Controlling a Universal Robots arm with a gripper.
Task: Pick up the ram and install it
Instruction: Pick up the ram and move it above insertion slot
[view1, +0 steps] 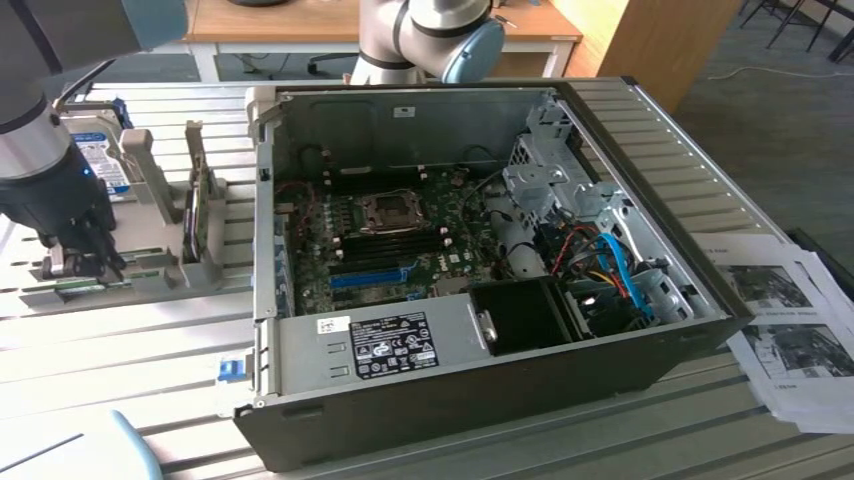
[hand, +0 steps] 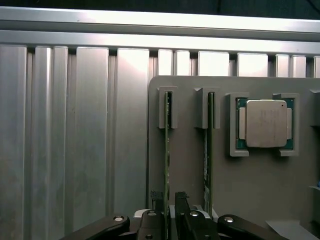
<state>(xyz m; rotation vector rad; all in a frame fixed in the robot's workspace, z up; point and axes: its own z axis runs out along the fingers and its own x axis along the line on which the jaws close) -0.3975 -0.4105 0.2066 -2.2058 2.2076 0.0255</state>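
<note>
A ribbed metal table (view1: 134, 350) carries everything, with wooden desks in the room behind it. The biggest thing on it is an open computer case (view1: 467, 400), lying on its side with the board and a blue slot (view1: 367, 278) facing up. Printed sheets (view1: 787, 330) lie at the exterior view's right of the case. At the exterior view's left, the arm (view1: 40, 150) reaches straight down to a grey holder (hand: 189, 165) that rests on the table close beside the case. A hard drive (view1: 96, 150) stands in a rack just behind the arm.

The holder keeps two green sticks on edge, side by side. A square processor chip (hand: 265, 122) lies flat in its own frame beyond them. The ram (hand: 167, 150) is the stick farther from the chip, and the second stick (hand: 208, 150) stands between the two. The ram's long axis runs lengthwise away from the gripper (hand: 169, 202), its far end seated in a grey bracket.

The gripper is down over the near end of the ram. Its fingers (hand: 181, 201) stand slightly apart, one on each side, with the thin board between them and a sliver of gap showing. The second stick is close beside the outer finger, which looks like the one thing crowding the grasp.
</note>
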